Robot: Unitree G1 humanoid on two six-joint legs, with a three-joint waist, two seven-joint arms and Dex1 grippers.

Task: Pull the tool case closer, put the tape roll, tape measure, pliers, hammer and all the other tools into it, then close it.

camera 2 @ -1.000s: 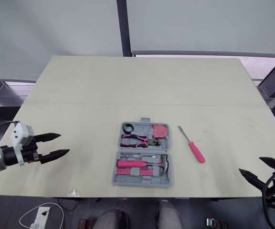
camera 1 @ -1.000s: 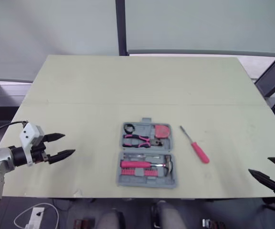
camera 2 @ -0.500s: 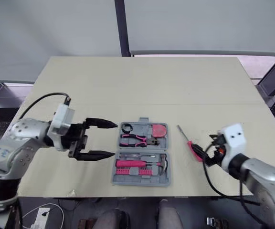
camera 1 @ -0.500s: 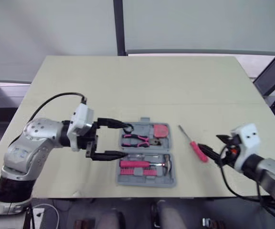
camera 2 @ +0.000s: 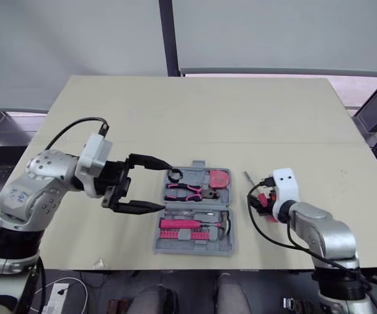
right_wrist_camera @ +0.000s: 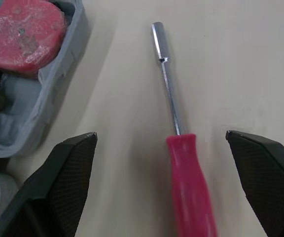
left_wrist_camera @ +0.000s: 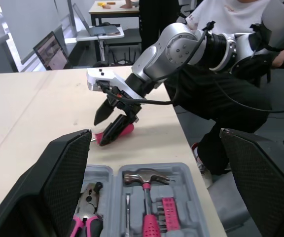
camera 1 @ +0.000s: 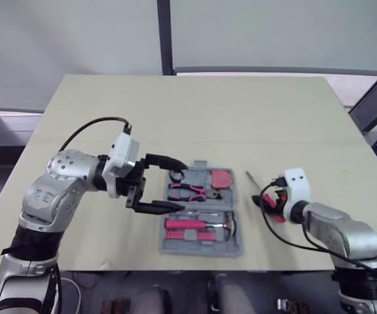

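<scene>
The grey tool case [camera 1: 165, 243] lies open near the table's front edge. It holds a black tape roll [camera 1: 177, 175], a red tape measure [camera 1: 222, 178], pink-handled pliers [camera 1: 190, 191] and a hammer [left_wrist_camera: 144, 177]. My left gripper [camera 1: 184, 187] is open and hovers over the case's left side, one finger by the tape roll and the other by the hinge line. A pink-handled screwdriver [right_wrist_camera: 184, 168] lies on the table to the right of the case. My right gripper [right_wrist_camera: 161, 134] is open, its fingers on either side of the screwdriver's handle.
The pale wooden table [camera 1: 175, 111] is bare behind the case and to its far sides. The front edge [camera 1: 273, 269] runs just below the case. A white power strip [camera 1: 44, 297] lies on the floor at the lower left.
Both arms came in from the table's sides. The left gripper moved right to the case's left side. The right gripper moved left onto the screwdriver's handle. The screwdriver and case have not moved.
</scene>
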